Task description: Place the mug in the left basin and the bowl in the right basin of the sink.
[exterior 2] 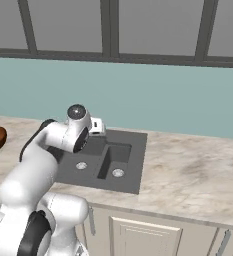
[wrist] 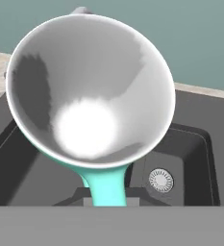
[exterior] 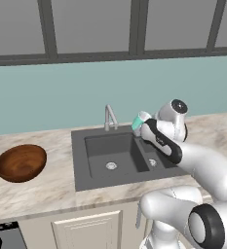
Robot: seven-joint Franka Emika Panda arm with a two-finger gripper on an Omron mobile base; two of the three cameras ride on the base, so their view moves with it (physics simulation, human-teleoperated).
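I see my claw [exterior: 143, 124] closed tight on the one teal mug [exterior: 139, 120], holding it up in the air over the sink [exterior: 81, 160], near the wall between the two holes. There is open room under it. The sink has two basins: the big left basin [exterior: 100, 151] and the small right basin [wrist: 190, 158], each with one silver drain. One faucet [exterior: 109, 116] stands at the back edge. One brown bowl [exterior: 20, 163] sits on the counter [exterior: 47, 187], well apart on the left.
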